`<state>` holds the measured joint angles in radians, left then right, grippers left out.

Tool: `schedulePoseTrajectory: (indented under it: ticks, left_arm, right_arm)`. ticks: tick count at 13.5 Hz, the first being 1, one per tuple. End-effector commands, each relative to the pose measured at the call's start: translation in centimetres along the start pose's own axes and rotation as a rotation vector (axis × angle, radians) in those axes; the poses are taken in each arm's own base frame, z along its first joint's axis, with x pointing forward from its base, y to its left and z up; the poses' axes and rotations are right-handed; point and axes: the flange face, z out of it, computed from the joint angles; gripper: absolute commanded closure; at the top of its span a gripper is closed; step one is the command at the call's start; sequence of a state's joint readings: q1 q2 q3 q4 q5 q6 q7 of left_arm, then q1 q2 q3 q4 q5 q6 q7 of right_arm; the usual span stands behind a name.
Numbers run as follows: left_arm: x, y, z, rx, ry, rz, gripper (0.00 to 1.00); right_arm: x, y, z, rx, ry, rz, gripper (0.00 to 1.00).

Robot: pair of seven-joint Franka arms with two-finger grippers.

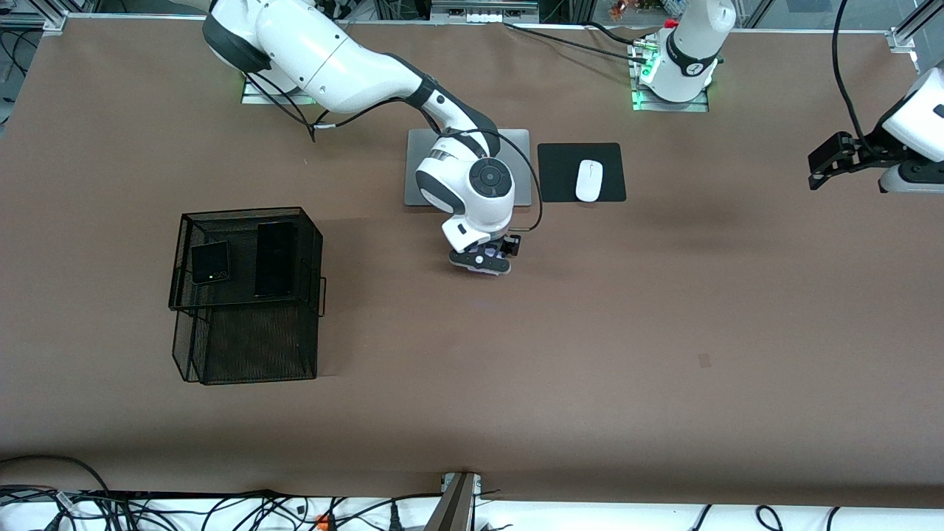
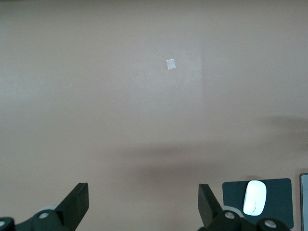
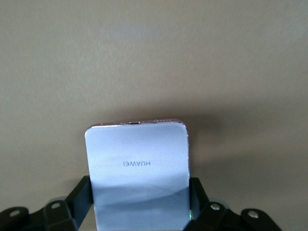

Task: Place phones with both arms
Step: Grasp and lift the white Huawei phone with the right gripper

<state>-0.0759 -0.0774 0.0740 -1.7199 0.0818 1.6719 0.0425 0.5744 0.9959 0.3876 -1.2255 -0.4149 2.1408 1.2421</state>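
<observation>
My right gripper (image 1: 483, 263) is over the middle of the table, nearer the front camera than the laptop, shut on the pale lavender phone (image 3: 138, 173). The phone fills the gap between the fingers (image 3: 79, 197) and only a sliver of it (image 1: 493, 271) shows under the hand in the front view. The small squarish black phone (image 1: 210, 262) and the long slim black phone (image 1: 275, 258) lie on the top tier of a black mesh basket (image 1: 247, 295) toward the right arm's end. My left gripper (image 1: 830, 164) is open and empty, held up at the left arm's end; its fingers (image 2: 77, 202) show bare table between them.
A silver laptop (image 1: 520, 166) lies closed near the bases, partly under the right arm. A white mouse (image 1: 588, 180) sits on a black pad (image 1: 560, 171) beside it, also in the left wrist view (image 2: 255, 197). A small pale square marks the table (image 2: 170, 64).
</observation>
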Motion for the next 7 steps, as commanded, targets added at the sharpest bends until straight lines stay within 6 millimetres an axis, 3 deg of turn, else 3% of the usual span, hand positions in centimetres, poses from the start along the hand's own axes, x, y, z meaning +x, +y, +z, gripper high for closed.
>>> schedulePoseTrajectory:
  ticks: [1,2,4,7]
  left_arm:
    - [-0.2,-0.6,-1.5,-0.013,0.015,-0.001,0.0]
    - [-0.3,-0.6,-1.7,-0.013,0.016,-0.001,0.0]
    - [-0.2,-0.8,-1.9,-0.013,0.022,-0.005,0.0]
    - [-0.1,-0.6,-1.9,-0.011,0.024,-0.004,0.0]
  right_arm:
    - [1.7,-0.7,-7.9,0.0,-0.024,0.017,0.84]
    - [2.8,-0.1,-10.3,0.003,-0.069,0.037,0.84]
    - [6.4,3.3,-16.7,0.03,-0.096,0.036,0.84]
    - [11.9,10.4,-21.3,-0.052,-0.106,-0.067,0.84]
